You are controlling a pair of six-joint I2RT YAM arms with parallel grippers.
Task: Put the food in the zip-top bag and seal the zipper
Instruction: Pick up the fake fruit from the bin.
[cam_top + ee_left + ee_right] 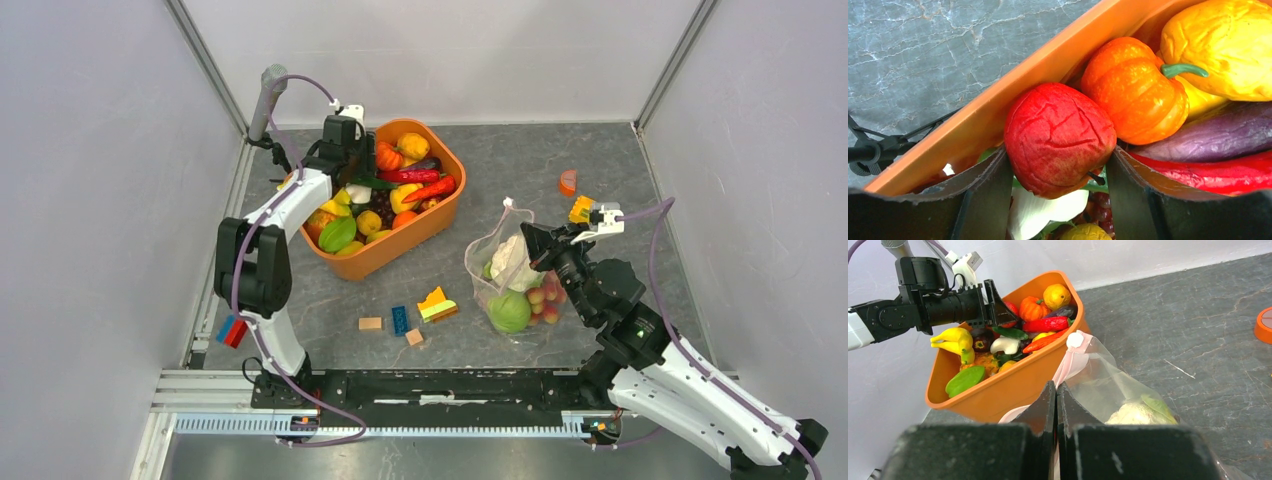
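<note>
My left gripper [352, 168] is down in the orange tub [385, 262], shut on a wrinkled red tomato [1058, 137]; its fingers [990, 177] press both sides. Beside it lie an orange pumpkin [1133, 90], a yellow fruit [1218, 45] and a red pepper [1228, 172]. My right gripper [1056, 387] is shut on the pink zipper strip [1068, 365] of the clear zip-top bag [505, 285], holding its mouth up. The white slider tab [1074, 339] is at the strip's far end. Inside the bag are a cauliflower [512, 258], a green cabbage [508, 312] and small red fruits [543, 298].
Several small building blocks [400, 320] lie on the table in front of the tub. A red and blue block [232, 330] sits at the left edge. An orange half-disc [567, 182] and a yellow block [580, 208] lie at the back right. Walls close in three sides.
</note>
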